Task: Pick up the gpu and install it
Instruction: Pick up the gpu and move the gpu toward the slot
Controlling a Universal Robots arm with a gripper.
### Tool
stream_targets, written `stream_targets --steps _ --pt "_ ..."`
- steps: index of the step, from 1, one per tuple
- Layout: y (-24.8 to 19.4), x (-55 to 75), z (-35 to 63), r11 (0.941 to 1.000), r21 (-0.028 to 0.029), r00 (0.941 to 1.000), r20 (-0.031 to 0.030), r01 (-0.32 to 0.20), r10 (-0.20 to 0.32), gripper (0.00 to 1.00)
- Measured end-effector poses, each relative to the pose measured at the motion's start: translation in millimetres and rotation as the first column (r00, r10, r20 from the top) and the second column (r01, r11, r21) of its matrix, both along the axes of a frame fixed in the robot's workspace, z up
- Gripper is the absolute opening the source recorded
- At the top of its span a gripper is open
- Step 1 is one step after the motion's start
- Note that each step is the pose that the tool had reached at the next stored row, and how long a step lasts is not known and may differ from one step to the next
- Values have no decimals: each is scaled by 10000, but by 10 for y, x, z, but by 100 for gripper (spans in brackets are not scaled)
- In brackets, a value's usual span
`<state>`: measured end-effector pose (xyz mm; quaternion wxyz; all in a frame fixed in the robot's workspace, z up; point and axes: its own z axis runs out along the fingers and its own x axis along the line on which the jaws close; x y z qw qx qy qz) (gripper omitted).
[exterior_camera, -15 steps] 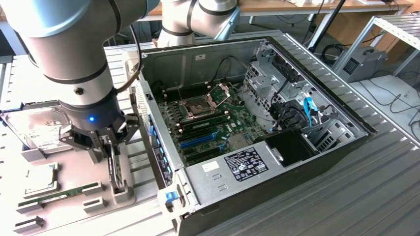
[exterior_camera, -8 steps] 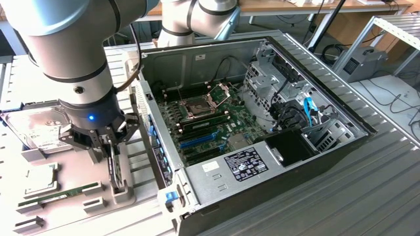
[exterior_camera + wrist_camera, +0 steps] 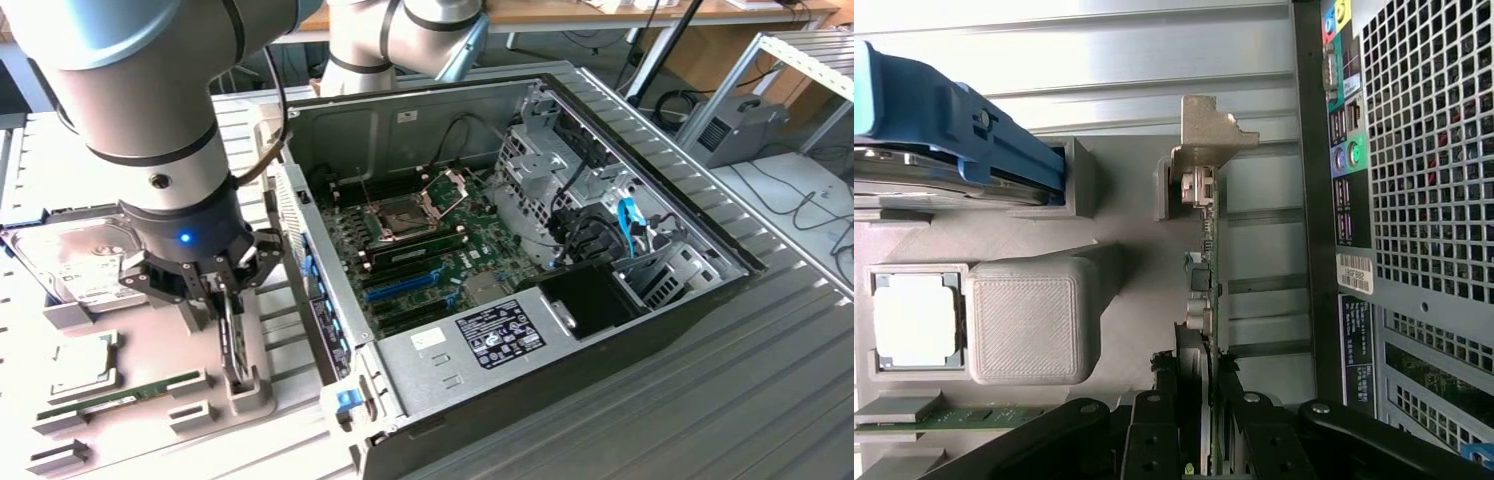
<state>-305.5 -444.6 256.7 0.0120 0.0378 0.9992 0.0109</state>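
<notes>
Gpu (image 3: 1204, 285) stands on edge in its gray holder (image 3: 251, 388), gripper (image 3: 1206, 385) clamped across both faces.

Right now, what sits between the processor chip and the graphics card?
A grey plastic block stands between the processor chip and the graphics card, seen in the wrist view.

You have bright, even overhead light in the exterior view, dimmer inside the computer case (image 3: 387, 125), with the gpu (image 3: 239, 348) shaded beneath the arm (image 3: 147, 120). In the wrist view, the ribbed worktop (image 3: 1104, 60) and the processor (image 3: 914, 320) glare almost white.
</notes>
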Motion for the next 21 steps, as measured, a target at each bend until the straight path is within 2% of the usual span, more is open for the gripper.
stream_targets --steps 21 --pt "1 0 84 10000 0 10000 -1 0 0 26"
